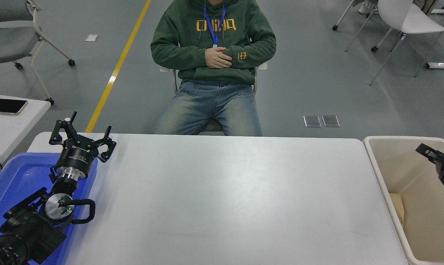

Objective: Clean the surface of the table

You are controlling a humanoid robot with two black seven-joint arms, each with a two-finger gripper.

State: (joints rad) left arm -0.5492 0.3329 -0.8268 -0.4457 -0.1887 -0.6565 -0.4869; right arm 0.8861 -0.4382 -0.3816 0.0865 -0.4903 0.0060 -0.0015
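The table surface (225,191) is a wide glossy white top with nothing lying on it. My right gripper (440,145) comes in at the right edge and hangs over the beige bin (371,154), beside the table's right end. Its one fully visible finger (425,150) is spread away from the other, and nothing is between them, so it is open. My left gripper (83,137) is parked at the lower left over the far edge of a blue tray (12,180), open and holding nothing.
A tan scrap (398,207) lies inside the bin. A person (212,55) sits on a chair just beyond the table's far edge, hands folded. A small white side table (8,125) with a phone (5,106) stands at the left.
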